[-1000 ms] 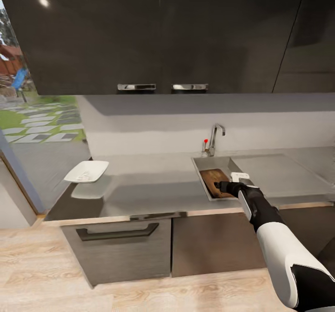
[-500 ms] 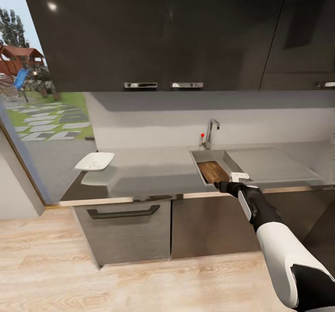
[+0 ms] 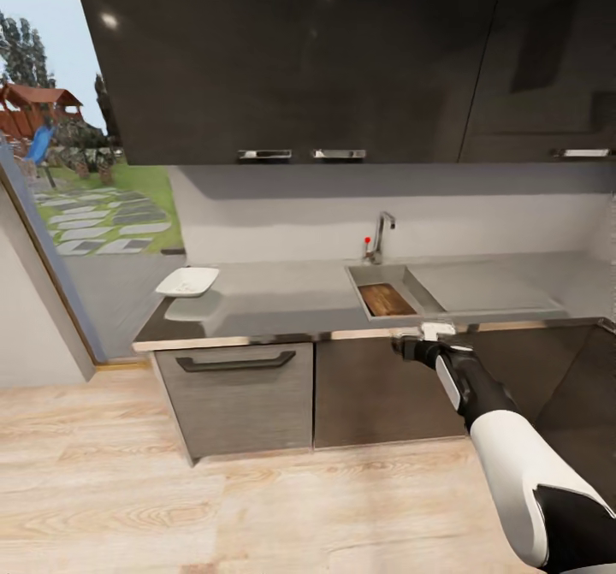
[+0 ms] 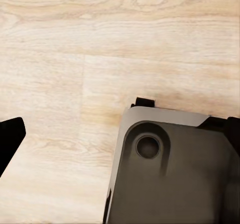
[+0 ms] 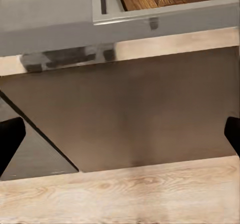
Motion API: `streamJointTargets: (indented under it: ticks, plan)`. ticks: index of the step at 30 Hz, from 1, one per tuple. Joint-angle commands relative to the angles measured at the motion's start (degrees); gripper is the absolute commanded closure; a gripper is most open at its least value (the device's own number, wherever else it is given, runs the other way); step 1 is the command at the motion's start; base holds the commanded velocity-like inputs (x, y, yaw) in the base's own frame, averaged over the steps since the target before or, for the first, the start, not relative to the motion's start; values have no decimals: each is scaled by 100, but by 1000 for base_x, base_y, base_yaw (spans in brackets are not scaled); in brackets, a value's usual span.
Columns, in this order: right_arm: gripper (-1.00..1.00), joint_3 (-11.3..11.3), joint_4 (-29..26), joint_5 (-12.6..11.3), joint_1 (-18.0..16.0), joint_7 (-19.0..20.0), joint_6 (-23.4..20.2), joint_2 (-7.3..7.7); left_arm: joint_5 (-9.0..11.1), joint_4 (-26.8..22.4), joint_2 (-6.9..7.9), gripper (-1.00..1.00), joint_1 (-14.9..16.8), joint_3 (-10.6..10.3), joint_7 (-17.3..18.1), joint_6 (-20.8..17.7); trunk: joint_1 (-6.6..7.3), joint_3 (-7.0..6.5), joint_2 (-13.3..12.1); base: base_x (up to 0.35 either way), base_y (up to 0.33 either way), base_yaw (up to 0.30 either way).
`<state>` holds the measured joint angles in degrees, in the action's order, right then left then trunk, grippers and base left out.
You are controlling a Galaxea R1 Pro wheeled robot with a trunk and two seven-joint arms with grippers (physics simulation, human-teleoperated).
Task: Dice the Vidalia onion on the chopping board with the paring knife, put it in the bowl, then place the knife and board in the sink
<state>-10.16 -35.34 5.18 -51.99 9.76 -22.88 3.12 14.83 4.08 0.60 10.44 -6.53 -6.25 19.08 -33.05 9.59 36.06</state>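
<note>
Kitchen countertop (image 3: 282, 300): chopping board (image 3: 386, 298) in sink (image 3: 376, 276), beyond the right hand (image 3: 402, 347), fingers spread.

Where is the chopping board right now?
In the head view, the chopping board lies inside the sink, right of centre on the countertop, below the tap and just beyond the right gripper.

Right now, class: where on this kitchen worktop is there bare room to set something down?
The glossy dark-grey countertop lies bare between the shallow white bowl and the grey steel sink. The flat grey drainboard beyond is bare too. The sink is crowded: the dark-brown wooden chopping board covers much of it.
</note>
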Motion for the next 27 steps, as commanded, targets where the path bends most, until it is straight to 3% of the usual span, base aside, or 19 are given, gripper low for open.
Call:
streamJointTargets:
  ticks: [1,4,6,7,8,11,17,19,22,24,27]
  plan:
    - [-100,-29,173,61,-4,49,107,-1,39,23,-1,-100,10,-49,3,34,2,10,10,-339,0,0]
    - [-100,-30,798,194,-4,51,841,0,28,17,5,-100,10,-50,19,31,2,10,10,-339,0,0]
    - [-100,-28,1453,474,-1,50,1689,-3,20,12,8,-100,10,-43,24,28,2,10,10,-307,0,0]
    - [-100,-29,1841,657,-1,47,2134,-3,17,10,9,-100,10,-39,25,27,2,10,10,-176,0,0]
    - [-100,-28,2814,1099,4,25,3217,-6,7,-12,10,-100,8,-28,19,26,2,10,10,-58,0,0]
    - [-100,-23,3236,1308,191,12,3918,-23,4,-159,0,-100,6,-19,6,21,2,10,10,-29,0,0]
    - [-100,-21,3417,1403,1380,-15,4628,-68,-16,-1012,-29,-100,7,-15,-7,9,2,10,10,-5,0,0]
    - [-100,-21,3437,1409,1928,-20,5072,-77,-27,-1370,-44,-100,9,-15,-14,-102,2,10,10,0,0,0]
    - [-100,-27,3440,1410,2485,-49,5326,-72,-34,-1783,-49,-100,10,-15,-16,-645,2,10,10,0,0,0]
    - [-100,-29,3444,1408,2996,-64,5587,-74,-45,-2461,-54,-100,10,-15,-22,-1555,2,10,10,0,0,0]
    - [-100,-29,3446,1407,3435,-72,6109,-151,-73,-3337,-81,-100,23,-15,-58,-2402,2,10,10,0,0,0]
